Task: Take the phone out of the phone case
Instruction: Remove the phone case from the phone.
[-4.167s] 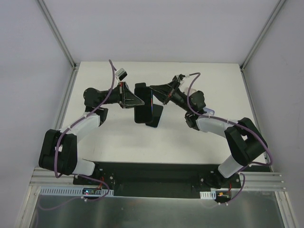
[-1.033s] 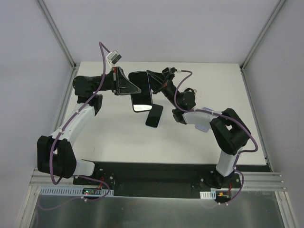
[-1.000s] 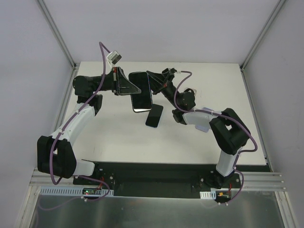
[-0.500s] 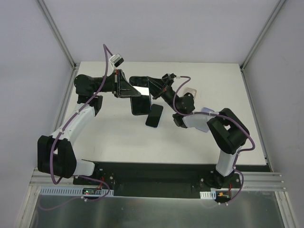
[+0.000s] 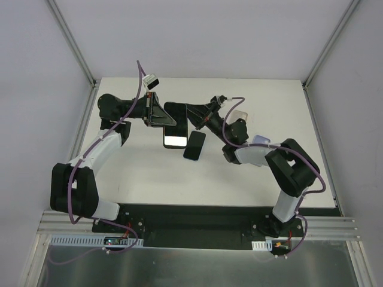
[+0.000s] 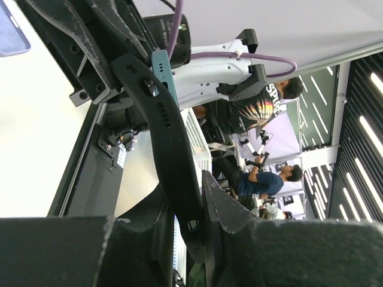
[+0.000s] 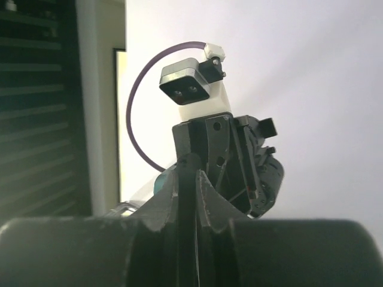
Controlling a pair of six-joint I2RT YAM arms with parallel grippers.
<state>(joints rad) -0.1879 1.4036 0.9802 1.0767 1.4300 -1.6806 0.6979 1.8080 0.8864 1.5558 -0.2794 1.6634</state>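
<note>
Left hand (image 5: pixel 163 118) comes in from the left and it's clamped on the left side of the phone (image 5: pixel 175 133). In the left wrist view a black band with little holes runs between its fingers (image 6: pixel 222 210). That looks like the rim of the phone case (image 6: pixel 170 149), so I'd call that hand grasping the case edge.

The phone itself is up off the tabletop (image 5: pixel 269 101), roughly mid-scene toward the far side, held between the two hands. It's screen up, with a glare patch on its near end. How much of it sits in the case, I honestly can't tell from up top.

Right hand (image 5: pixel 190 115) is pinched tight on the phone's right edge. Its wrist view shows a thin dark edge squeezed between its fingers (image 7: pixel 210 203). Bare phone or case rim there? No idea.

Just near-right of the phone a dark flat slab (image 5: pixel 192 145) lies on the tabletop.
</note>
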